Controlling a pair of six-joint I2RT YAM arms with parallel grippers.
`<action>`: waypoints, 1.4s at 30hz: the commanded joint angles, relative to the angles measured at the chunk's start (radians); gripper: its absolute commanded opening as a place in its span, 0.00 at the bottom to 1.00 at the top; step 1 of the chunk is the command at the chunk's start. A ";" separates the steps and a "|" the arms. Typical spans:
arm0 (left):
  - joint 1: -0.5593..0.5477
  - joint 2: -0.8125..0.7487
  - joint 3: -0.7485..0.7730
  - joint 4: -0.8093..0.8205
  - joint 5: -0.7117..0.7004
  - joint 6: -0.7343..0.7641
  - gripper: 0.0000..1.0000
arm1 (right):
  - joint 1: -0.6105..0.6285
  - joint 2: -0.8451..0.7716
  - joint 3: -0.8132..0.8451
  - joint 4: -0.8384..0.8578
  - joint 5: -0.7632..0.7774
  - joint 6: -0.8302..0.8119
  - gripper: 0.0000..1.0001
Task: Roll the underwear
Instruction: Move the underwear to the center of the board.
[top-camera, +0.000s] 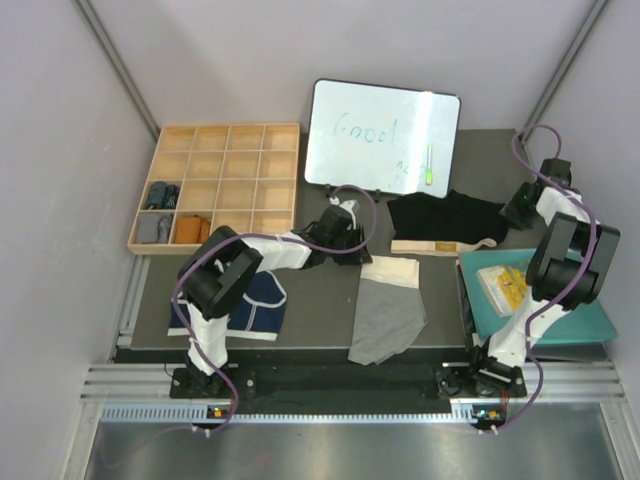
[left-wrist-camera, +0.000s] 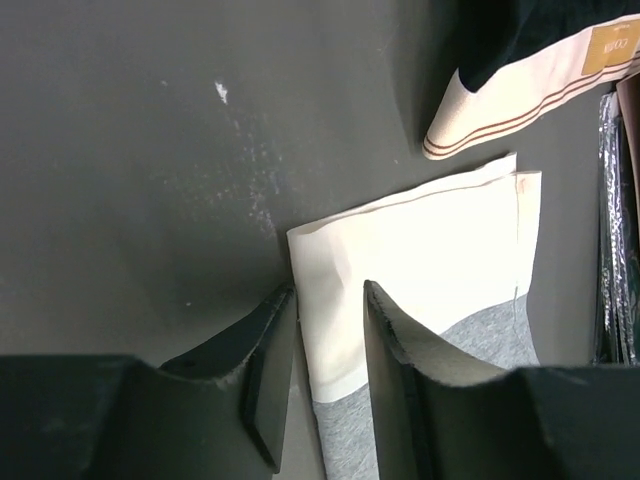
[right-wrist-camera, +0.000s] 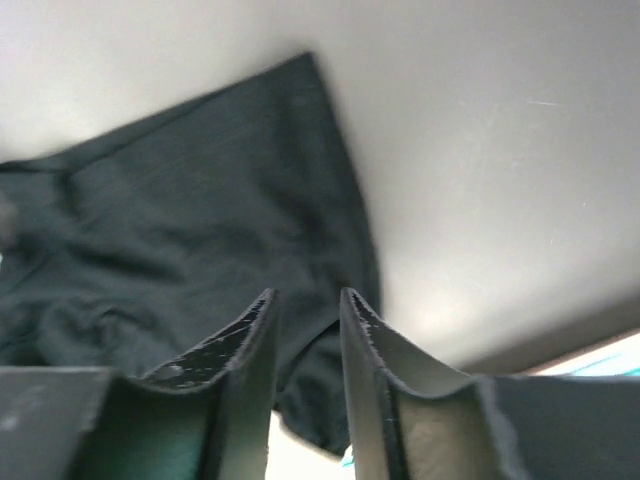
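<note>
Briefs of grey cloth (top-camera: 388, 318) lie flat near the middle of the desk (top-camera: 320, 300), their cream waistband (left-wrist-camera: 420, 260) turned toward the far side and the grey body trailing toward the near edge. The left gripper (left-wrist-camera: 328, 290) sits low at the left edge of that waistband with its fingers spread a little, one on each side of the cream border. The cloth looks flat between them and not pinched. Just beyond the grey pair are the black briefs (top-camera: 445, 215), spread out with their beige waistband (top-camera: 440, 246) facing the grey one, close but apart. The right gripper (right-wrist-camera: 308, 295) hangs over the right end of the black cloth. Its fingers are slightly parted, dark fabric shows through the gap, and nothing is clamped in them. The navy briefs (top-camera: 262, 300) with white trim lie at the left of the desk, partly hidden under the left arm. A wooden tray (top-camera: 215, 128) of square compartments stands at the far left, with a few small bundles in its near-left cells. A whiteboard (top-camera: 380, 135) with green writing rests at the back. At the right edge is a teal board (top-camera: 580, 325) with a yellow packet (top-camera: 505, 285) on it.
</note>
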 joint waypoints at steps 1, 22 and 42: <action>-0.024 0.063 0.043 -0.097 -0.076 0.022 0.36 | 0.006 -0.154 -0.028 0.007 -0.055 0.009 0.38; 0.042 0.020 0.067 -0.198 -0.349 0.080 0.00 | 0.426 -0.409 -0.227 0.034 -0.092 0.047 0.50; 0.117 0.056 0.129 -0.168 -0.302 0.157 0.00 | 0.721 -0.442 -0.517 0.162 -0.175 0.092 0.65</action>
